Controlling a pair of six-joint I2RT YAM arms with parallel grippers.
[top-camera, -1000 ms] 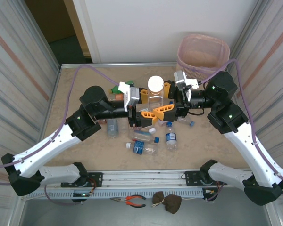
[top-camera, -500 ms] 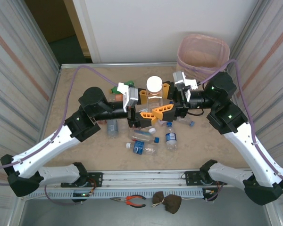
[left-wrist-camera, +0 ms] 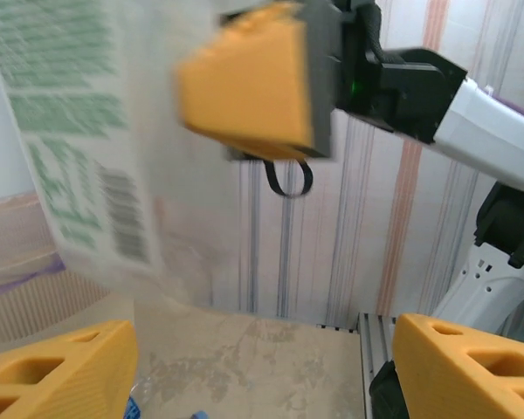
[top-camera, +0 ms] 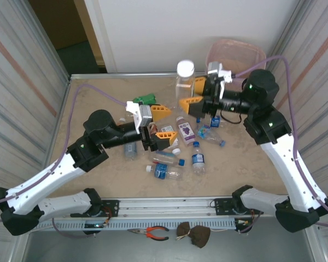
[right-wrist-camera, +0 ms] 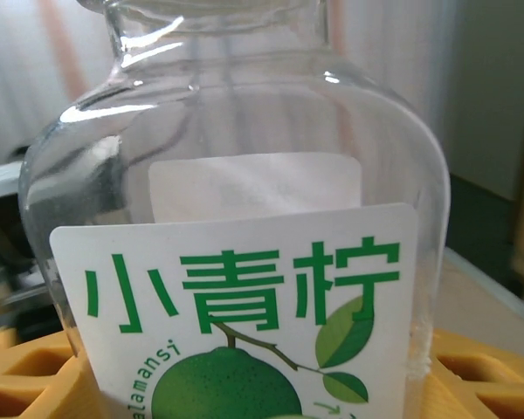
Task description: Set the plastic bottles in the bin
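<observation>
Clear white-capped bottle [top-camera: 184,86] clamped in right gripper [top-camera: 193,94], left gripper [top-camera: 164,124] spread, apart

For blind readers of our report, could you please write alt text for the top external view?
The right gripper holds a clear white-capped bottle above the table, close to the pale pink bin at the far right. The left gripper hangs open over a scatter of small plastic bottles lying on the table.

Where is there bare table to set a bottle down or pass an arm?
Bare table opens near-right, between the bottle pile and the right arm, and along the far edge left of the held bottle. The middle is crowded: bottles lie close together beside the left arm, its jaws open.
</observation>
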